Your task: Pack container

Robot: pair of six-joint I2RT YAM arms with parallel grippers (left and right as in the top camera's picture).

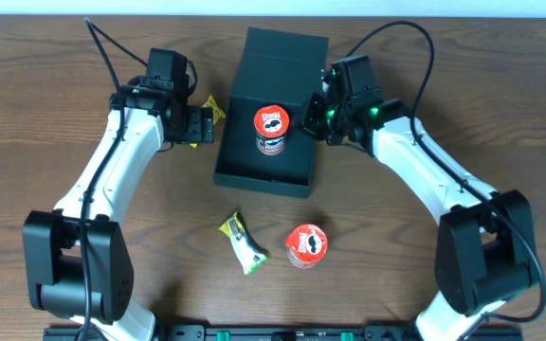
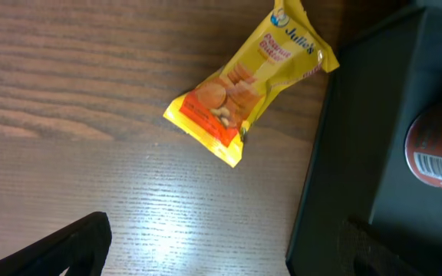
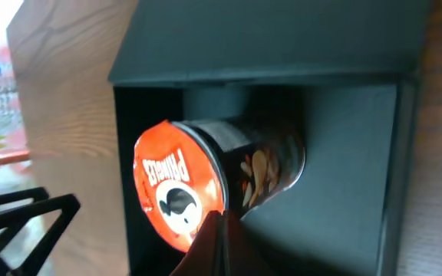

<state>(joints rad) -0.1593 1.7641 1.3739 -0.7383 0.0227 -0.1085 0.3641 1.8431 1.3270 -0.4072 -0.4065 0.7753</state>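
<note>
The dark teal container (image 1: 254,175) lies in the middle of the table with its flap lid (image 1: 282,52) open toward the back. One red chip can (image 1: 272,124) stands inside it. My right gripper (image 1: 313,114) is shut and empty at the container's right wall; in the right wrist view its closed tips (image 3: 217,234) sit just in front of that can (image 3: 179,184). My left gripper (image 1: 197,126) is open beside the container's left wall (image 2: 351,153), fingers wide apart (image 2: 229,253) over bare table. A yellow snack packet (image 2: 244,84) lies just ahead of it.
A second red chip can (image 1: 306,245) and a green-and-yellow snack packet (image 1: 243,242) lie on the table in front of the container. The yellow packet (image 1: 212,108) sits against the container's left back corner.
</note>
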